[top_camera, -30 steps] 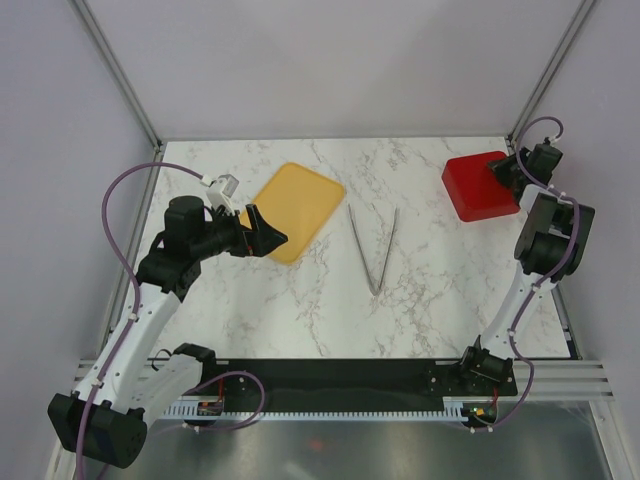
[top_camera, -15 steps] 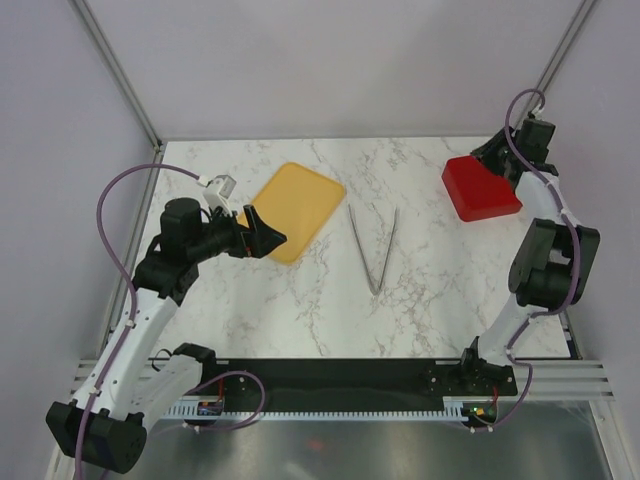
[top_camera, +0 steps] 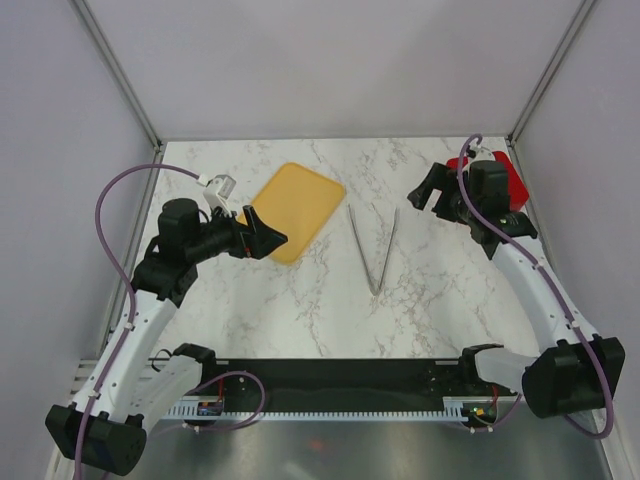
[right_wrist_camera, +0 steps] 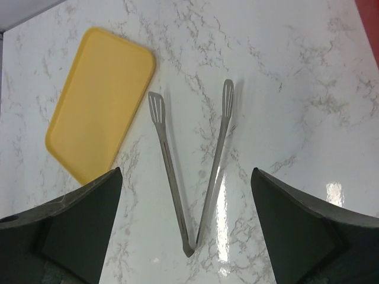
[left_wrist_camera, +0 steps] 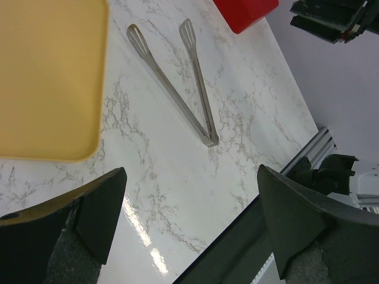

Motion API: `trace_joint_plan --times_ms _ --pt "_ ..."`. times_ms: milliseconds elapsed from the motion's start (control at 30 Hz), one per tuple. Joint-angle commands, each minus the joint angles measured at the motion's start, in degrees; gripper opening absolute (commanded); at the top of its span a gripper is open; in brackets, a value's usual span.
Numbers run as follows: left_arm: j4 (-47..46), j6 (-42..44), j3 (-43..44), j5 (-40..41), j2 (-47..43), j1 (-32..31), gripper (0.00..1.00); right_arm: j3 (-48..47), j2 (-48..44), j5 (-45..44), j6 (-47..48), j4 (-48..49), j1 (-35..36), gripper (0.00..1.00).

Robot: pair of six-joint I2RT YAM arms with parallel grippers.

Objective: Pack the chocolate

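No chocolate shows in any view. My left gripper (top_camera: 268, 232) (left_wrist_camera: 190, 177) is open with nothing between its fingers; it hovers over the near corner of the yellow-orange tray (top_camera: 295, 205) (left_wrist_camera: 47, 77), whose surface is bare. My right gripper (top_camera: 420, 190) (right_wrist_camera: 186, 177) is also open and holds nothing; it hangs above the table just left of the red box (top_camera: 508, 170) and faces the metal tongs (right_wrist_camera: 192, 171). The right arm covers most of the red box, and what is inside it is hidden.
Metal tongs (top_camera: 373, 247) (left_wrist_camera: 177, 89) lie open in a V in the middle of the white marble table (top_camera: 440, 290), hinge toward the near edge. The tray (right_wrist_camera: 100, 127) sits left of them. Frame posts stand at both back corners.
The right arm has swung from the back right corner, past the red box, toward the middle of the table, and its jaws have opened. The left arm has not moved.
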State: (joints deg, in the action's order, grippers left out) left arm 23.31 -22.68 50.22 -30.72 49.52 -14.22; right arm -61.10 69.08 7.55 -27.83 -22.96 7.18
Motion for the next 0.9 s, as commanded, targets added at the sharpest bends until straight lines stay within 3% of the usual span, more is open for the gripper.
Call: trace_joint_plan --times_ms 0,100,333,600,867 --pt "-3.4 1.6 -0.8 -2.3 -1.0 0.3 1.00 3.1 -3.8 -0.9 -3.1 -0.9 1.0 0.98" --pt "-4.4 1.8 -1.3 -2.9 -1.5 0.2 1.00 5.8 -6.7 4.4 -0.1 -0.7 1.9 0.98" --pt "-6.3 1.8 -2.4 -3.5 -3.0 0.2 1.00 11.2 -13.5 6.2 5.2 3.0 1.9 0.98" --pt "-6.9 1.9 -2.8 -2.9 -4.1 0.2 1.00 11.8 -12.7 10.5 3.6 5.6 1.8 0.98" --pt "-7.1 1.8 -2.8 -3.3 -4.3 0.2 1.00 12.8 -12.8 8.6 4.2 7.3 1.9 0.98"
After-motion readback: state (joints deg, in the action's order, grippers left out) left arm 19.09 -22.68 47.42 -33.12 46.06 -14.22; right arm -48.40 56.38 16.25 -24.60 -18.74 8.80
